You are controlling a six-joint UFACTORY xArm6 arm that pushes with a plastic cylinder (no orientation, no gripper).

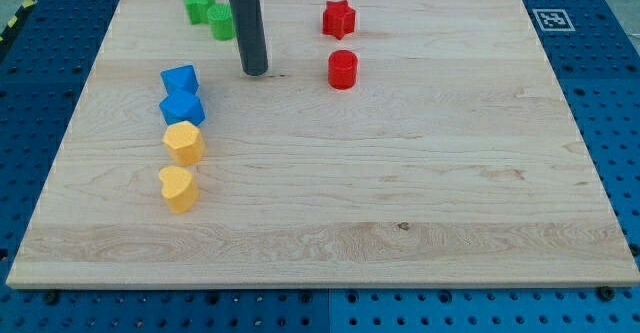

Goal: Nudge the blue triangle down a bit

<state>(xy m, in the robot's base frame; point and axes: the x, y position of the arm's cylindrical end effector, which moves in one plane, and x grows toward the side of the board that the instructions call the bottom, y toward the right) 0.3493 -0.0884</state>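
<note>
Two blue blocks sit at the view's left. The upper blue block (180,78) looks like the triangle; the lower blue block (183,107) touches it from below and its shape is hard to make out. My tip (255,72) rests on the board to the right of the upper blue block, a block's width or more away, at about its height. It touches no block.
A yellow hexagon-like block (184,142) and a yellow heart (178,188) lie below the blue pair. A green star (199,4) and a green block (222,21) sit at the top left. A red star (339,18) and a red cylinder (343,69) sit right of the rod.
</note>
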